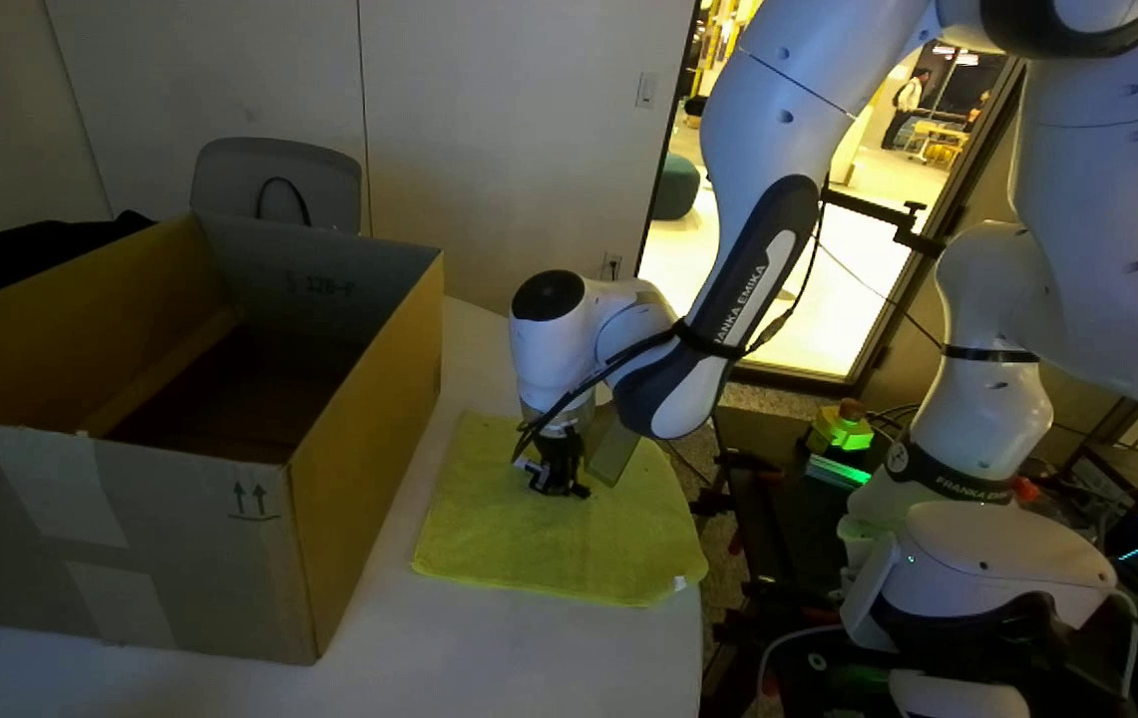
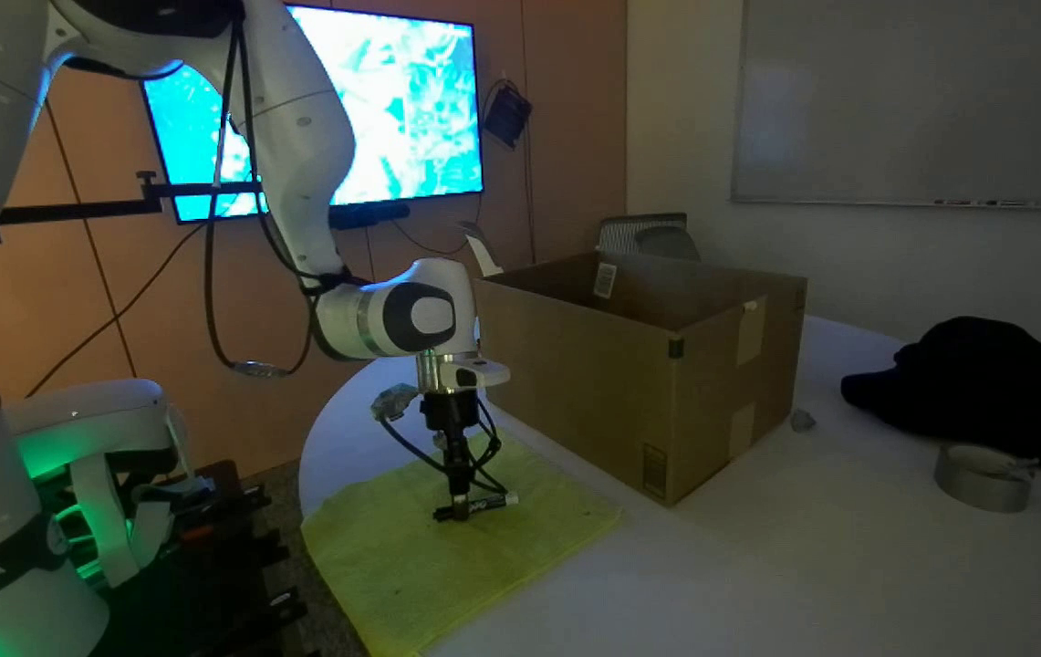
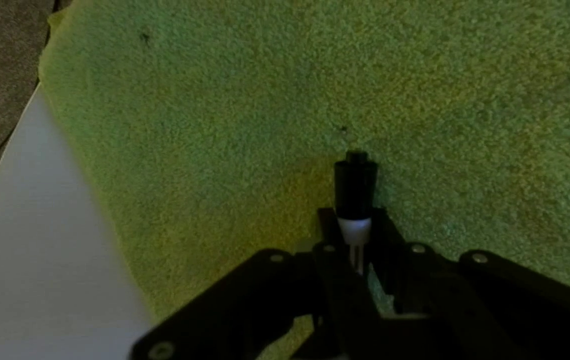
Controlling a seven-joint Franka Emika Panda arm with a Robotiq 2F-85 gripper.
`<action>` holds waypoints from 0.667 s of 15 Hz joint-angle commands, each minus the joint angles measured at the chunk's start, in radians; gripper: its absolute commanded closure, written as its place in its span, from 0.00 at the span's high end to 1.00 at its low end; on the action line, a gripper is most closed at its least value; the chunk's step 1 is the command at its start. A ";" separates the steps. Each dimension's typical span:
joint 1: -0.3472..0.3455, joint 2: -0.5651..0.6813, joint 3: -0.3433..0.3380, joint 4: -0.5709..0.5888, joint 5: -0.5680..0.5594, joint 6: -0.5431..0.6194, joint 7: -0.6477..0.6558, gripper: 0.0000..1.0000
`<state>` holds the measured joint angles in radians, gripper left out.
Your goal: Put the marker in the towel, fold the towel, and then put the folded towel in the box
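Progress looks early: the black two-jawed pincer (image 3: 354, 220) clasps the thin, white-tailed black marker (image 2: 488, 503) at or just above the flat, square, yellow-green cloth towel (image 1: 569, 558); whether marker and towel touch is unclear. Release, folding and boxing all seem left, since the towel lies unfolded on the white tabletop (image 1: 509, 658) beside the large brown cardboard box (image 1: 199, 538). An exterior view shows the marker's tail (image 2: 512, 499) and lettering (image 2: 477, 504); the wrist view hides both but shows its black cap (image 3: 355, 187) jutting beyond the pincer. The wrist view omits the box.
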<state>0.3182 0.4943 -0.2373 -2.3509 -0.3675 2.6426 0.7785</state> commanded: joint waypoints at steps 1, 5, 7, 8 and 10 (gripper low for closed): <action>-0.051 0.081 0.060 0.048 0.045 0.024 -0.063 0.06; -0.036 0.076 0.101 0.066 0.047 0.027 -0.088 0.06; -0.021 0.078 0.132 0.077 0.052 0.043 -0.089 0.06; -0.015 0.082 0.149 0.086 0.057 0.049 -0.089 0.06; 0.007 0.098 0.173 0.110 0.067 0.049 -0.078 0.06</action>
<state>0.2944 0.5088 -0.1043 -2.2933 -0.3470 2.6423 0.7077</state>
